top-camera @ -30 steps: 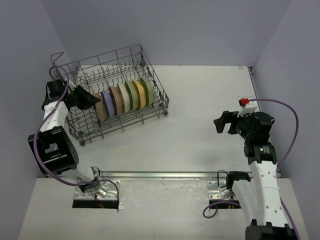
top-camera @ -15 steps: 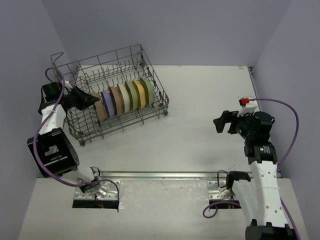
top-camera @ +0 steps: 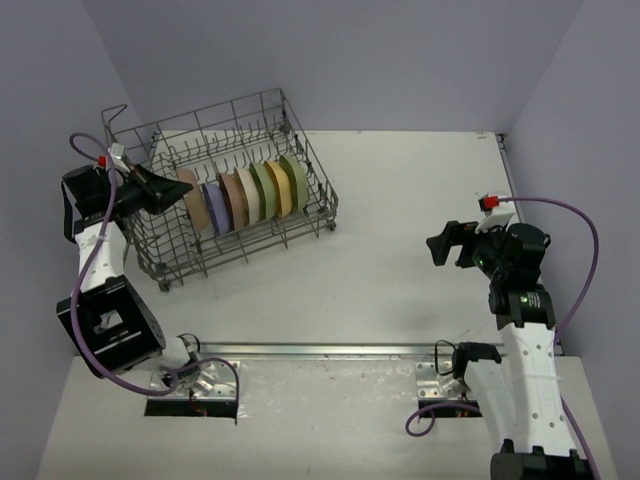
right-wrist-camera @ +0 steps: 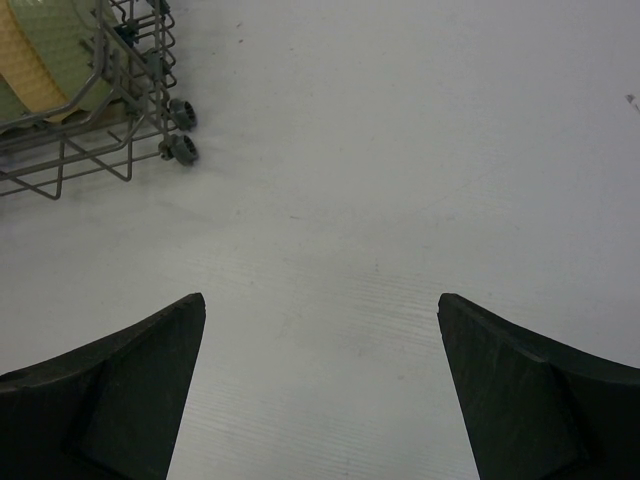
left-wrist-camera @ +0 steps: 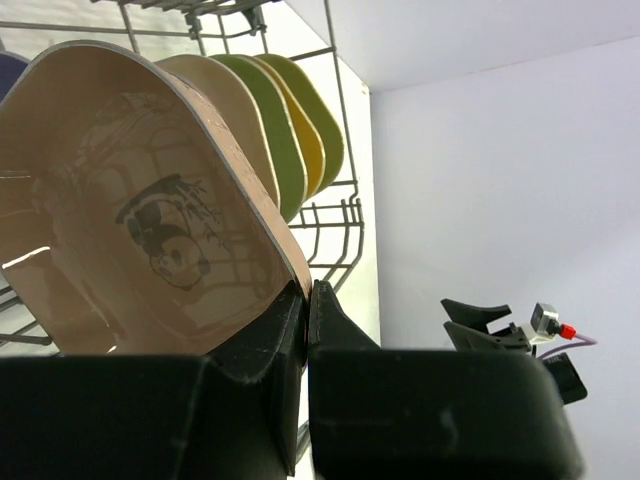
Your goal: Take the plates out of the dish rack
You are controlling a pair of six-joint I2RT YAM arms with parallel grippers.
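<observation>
Rim of the tan plate (left-wrist-camera: 140,200), at the 9 o'clock end of the dish rack (top-camera: 230,250) row, sits clamped in the left jaws (edge grip probably suits lifting it off the tines); right jaws gape over the table (top-camera: 400,200) at 3 o'clock.

The dish rack (top-camera: 300,225) is sitting on the counter's (top-camera: 420,180) far left, with the plates (top-camera: 250,195) standing on edge in a row inside it. The left fingers (left-wrist-camera: 270,350) are pinching the leftmost plate (left-wrist-camera: 150,200) from the rack's left side. The right fingers (right-wrist-camera: 110,390) are hanging over the counter well to the rack's right.

Overhead view looks down; close wrist views share the dish rack (top-camera: 250,243).
</observation>
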